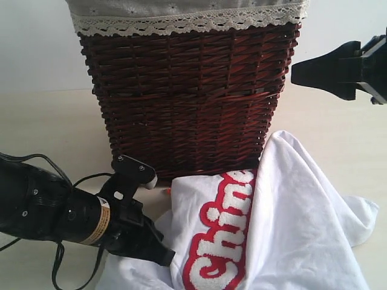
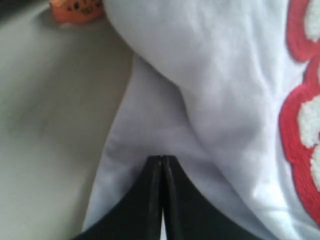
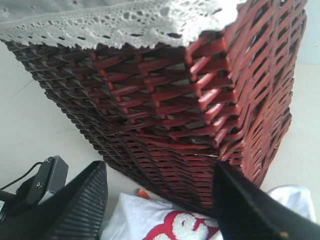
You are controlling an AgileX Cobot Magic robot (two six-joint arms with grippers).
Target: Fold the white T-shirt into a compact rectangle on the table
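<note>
The white T-shirt lies crumpled on the table in front of the basket, its red-outlined fuzzy word strip facing up. A small orange object peeks out at the basket's foot. My left gripper sits low at the shirt's left edge. Its jaws are pressed together on the thin white cloth, and a sliver of white shows between them. My right gripper hangs open in the air beside the basket's upper right corner, nothing between its fingers.
A tall dark wicker basket with white lace trim stands mid-table right behind the shirt. The left arm's black cable loops over the table at the front left. Bare tabletop shows on both sides of the basket.
</note>
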